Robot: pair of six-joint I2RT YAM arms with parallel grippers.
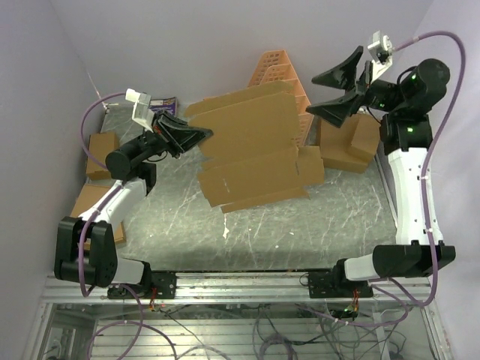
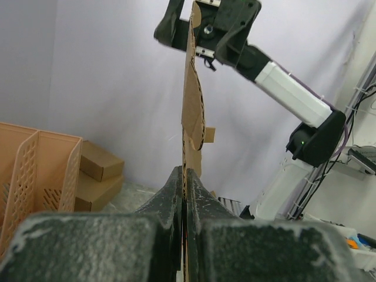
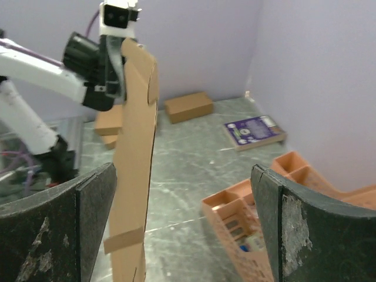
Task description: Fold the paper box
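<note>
— So, where is the paper box (image 1: 255, 146)?
— Unfolded: a flat brown sheet held up over the table (image 1: 300, 232). The left gripper (image 1: 204, 135) is clamped on its left edge, probably holding it out for the right gripper to take.
— And the other?
— The right gripper (image 1: 313, 95) is spread wide at the far right corner, grasping nothing.
— What do the wrist cameras add?
— From above the sheet looks broad. The wrist views show it edge-on, clamped between the left jaws, not between the open right ones.
</note>
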